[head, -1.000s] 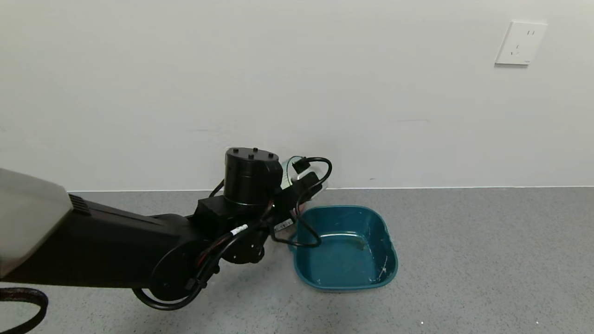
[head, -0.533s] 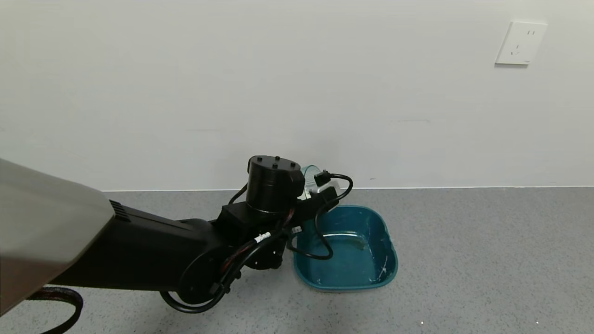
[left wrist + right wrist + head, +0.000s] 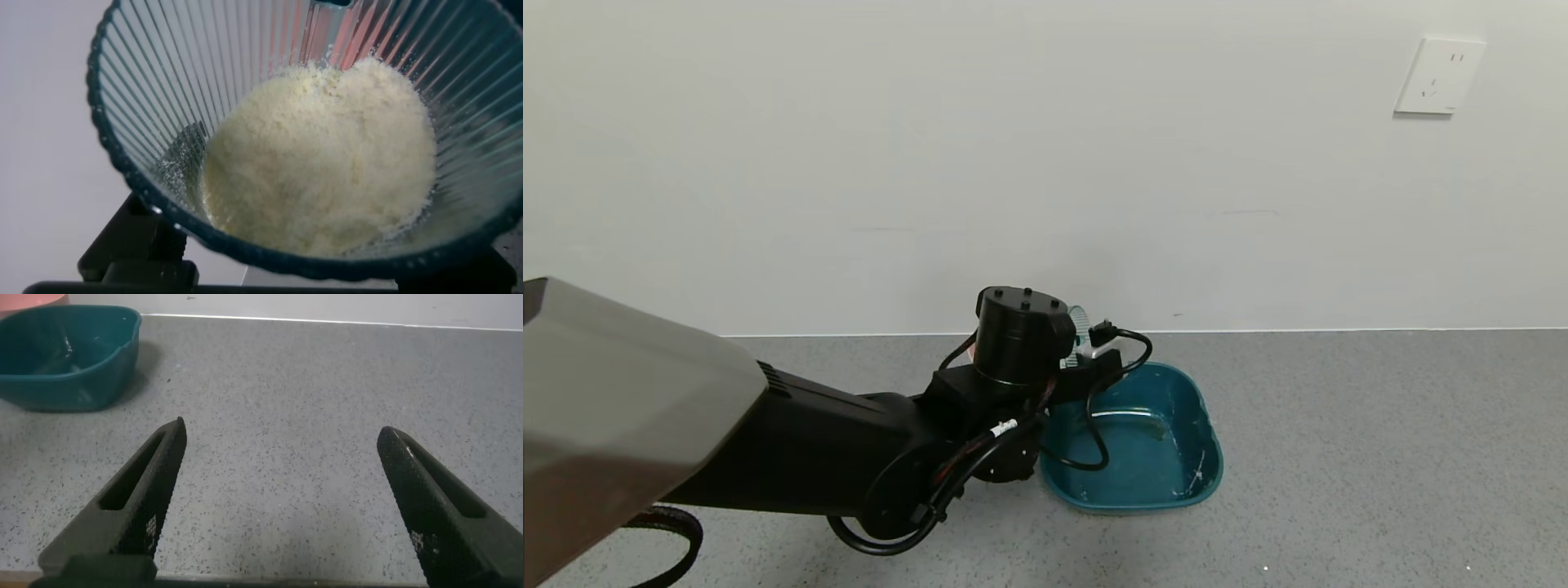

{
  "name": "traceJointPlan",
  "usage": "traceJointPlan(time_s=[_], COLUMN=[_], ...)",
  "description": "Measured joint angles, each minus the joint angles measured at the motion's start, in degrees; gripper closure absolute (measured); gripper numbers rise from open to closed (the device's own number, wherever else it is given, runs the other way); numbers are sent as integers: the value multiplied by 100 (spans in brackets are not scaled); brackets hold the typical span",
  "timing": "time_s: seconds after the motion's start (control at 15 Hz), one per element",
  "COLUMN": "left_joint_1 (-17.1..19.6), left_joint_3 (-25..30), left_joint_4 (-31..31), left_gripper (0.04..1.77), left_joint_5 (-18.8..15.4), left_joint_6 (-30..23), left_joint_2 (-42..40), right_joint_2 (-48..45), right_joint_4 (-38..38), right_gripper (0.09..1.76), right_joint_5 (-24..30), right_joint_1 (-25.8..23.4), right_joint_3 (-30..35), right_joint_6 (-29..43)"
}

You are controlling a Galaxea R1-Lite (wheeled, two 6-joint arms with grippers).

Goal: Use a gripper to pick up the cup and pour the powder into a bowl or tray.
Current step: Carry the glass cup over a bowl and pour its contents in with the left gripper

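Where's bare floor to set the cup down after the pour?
Bare grey floor runs from the teal basin toward the robot's right, up to the wall. It is crowded at the basin's left: the left gripper holds the cup there, cables over the rim.

The left arm's black wrist point(image 3: 1017, 339) hangs over the far-left corner of the teal basin point(image 3: 1209, 482), its cables point(image 3: 1094, 425) drooping across the left rim, so the way in from the left is blocked. The ribbed cup point(image 3: 147, 122), heaped with cream powder point(image 3: 327, 163), fills the space between the left jaws. Right of the basin the grey table point(image 3: 1380, 449) lies open. The wall point(image 3: 1094, 163) closes off the far side.

The right gripper point(image 3: 282, 498) has its jaws spread wide above bare table, with the basin point(image 3: 69, 363) well apart from it.
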State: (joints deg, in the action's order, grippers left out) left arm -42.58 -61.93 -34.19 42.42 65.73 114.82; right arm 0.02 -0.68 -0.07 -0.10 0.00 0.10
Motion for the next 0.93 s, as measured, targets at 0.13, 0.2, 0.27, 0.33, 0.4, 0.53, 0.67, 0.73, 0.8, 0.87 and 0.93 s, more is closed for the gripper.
traceJointPlan(time_s=[0.13, 0.2, 0.27, 0.33, 0.4, 0.53, 0.67, 0.73, 0.8, 0.87, 0.93], left_joint_1=[-96, -135, -185, -221, -249, -267, -278, -278, -276, -280, -295], left_joint_3=[-190, -273, -372, -439, -491, -544, -538, -533, -533, -535, -540], left_joint_4=[-6, -6, -9, -6, -6, -15, -12, -17, -20, -23, -34], left_gripper=[50, 50, 50, 50, 50, 50, 50, 50, 50, 50, 50], left_joint_5=[311, 368, 391, 399, 405, 423, 488, 496, 503, 536, 595], left_joint_6=[276, 406, 500, 571, 667, 828, 984, 1079, 1182, 1307, 1412], left_joint_2=[105, 160, 229, 286, 339, 400, 445, 466, 485, 497, 502], right_joint_2=[0, 0, 0, 0, 0, 0, 0, 0, 0, 0, 0], right_joint_4=[0, 0, 0, 0, 0, -2, -2, -2, -2, -2, -2], right_gripper=[15, 15, 15, 15, 15, 15, 15, 15, 15, 15, 15], right_joint_5=[0, 0, -2, -2, -2, -2, 0, 0, -2, -2, -2], right_joint_1=[0, 0, 0, 0, 0, 0, 0, 0, 0, 0, 0], right_joint_3=[0, 0, 0, 0, 0, 0, 0, 0, 0, 0, 0], right_joint_6=[-2, -2, -2, 0, 0, 0, 0, -2, 0, -2, -2])
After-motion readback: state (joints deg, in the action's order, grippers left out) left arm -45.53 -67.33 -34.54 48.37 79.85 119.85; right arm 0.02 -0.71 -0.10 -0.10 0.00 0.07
